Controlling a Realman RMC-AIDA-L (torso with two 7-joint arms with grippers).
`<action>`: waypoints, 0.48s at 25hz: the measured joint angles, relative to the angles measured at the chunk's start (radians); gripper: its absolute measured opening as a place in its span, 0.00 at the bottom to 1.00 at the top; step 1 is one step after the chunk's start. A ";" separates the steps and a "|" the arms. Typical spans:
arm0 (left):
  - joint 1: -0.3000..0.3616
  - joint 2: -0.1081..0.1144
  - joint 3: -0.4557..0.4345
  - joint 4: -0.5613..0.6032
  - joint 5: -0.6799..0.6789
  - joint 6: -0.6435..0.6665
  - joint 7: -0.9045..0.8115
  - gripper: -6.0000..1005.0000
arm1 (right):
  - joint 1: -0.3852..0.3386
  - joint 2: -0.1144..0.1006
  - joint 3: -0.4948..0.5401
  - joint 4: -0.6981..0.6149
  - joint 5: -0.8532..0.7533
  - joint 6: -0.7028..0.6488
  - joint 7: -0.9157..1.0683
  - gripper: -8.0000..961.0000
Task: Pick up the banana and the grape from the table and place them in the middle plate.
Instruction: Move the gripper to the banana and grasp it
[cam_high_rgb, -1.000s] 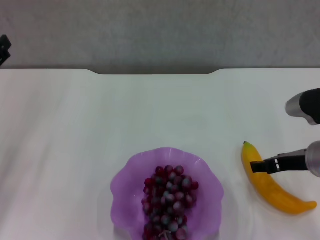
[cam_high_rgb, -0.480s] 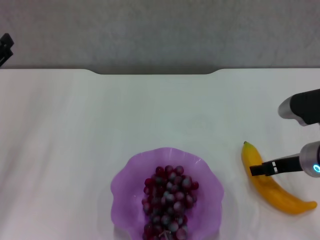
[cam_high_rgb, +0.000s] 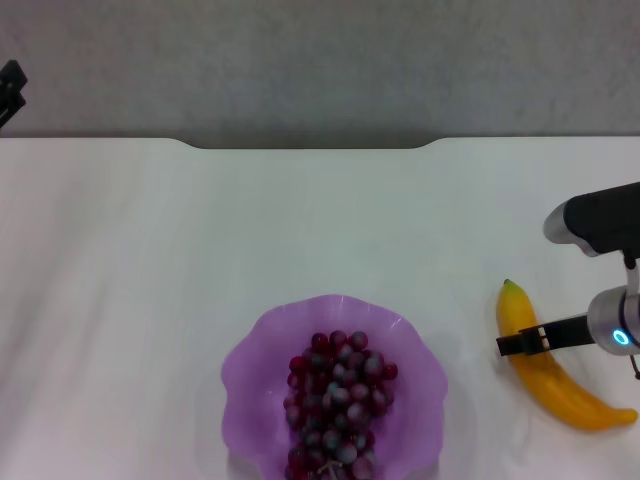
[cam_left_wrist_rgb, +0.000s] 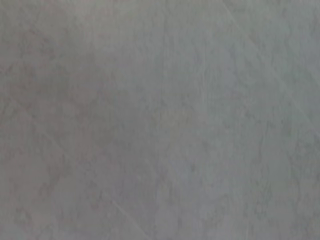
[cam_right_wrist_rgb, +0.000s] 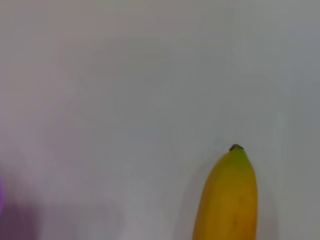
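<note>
The banana (cam_high_rgb: 550, 375) lies on the white table (cam_high_rgb: 150, 300) at the right, its greenish stem tip pointing away; that tip also shows in the right wrist view (cam_right_wrist_rgb: 227, 200). My right gripper (cam_high_rgb: 522, 343) reaches in from the right and sits across the banana's upper half, touching it. The grape bunch (cam_high_rgb: 335, 400) lies inside the purple scalloped middle plate (cam_high_rgb: 255, 370) at the front centre. My left gripper (cam_high_rgb: 8, 90) is parked at the far left edge, away from everything.
The table's notched far edge (cam_high_rgb: 310, 146) meets a grey wall. The left wrist view shows only a plain grey surface. Bare white tabletop lies between the plate and the banana.
The right gripper has edged a little left and toward me. The banana's stem end has swung to the right while its far end stayed put.
</note>
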 joint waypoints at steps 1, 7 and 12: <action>0.000 0.000 0.000 0.000 0.000 0.000 0.000 0.82 | 0.010 0.000 0.002 0.022 0.014 -0.007 -0.013 0.87; 0.001 -0.001 0.000 -0.004 0.000 0.000 0.001 0.82 | 0.042 0.000 0.001 0.087 0.053 -0.033 -0.044 0.87; 0.003 -0.001 0.000 -0.006 0.000 0.000 0.001 0.82 | 0.040 0.002 -0.005 0.066 0.053 -0.033 -0.060 0.73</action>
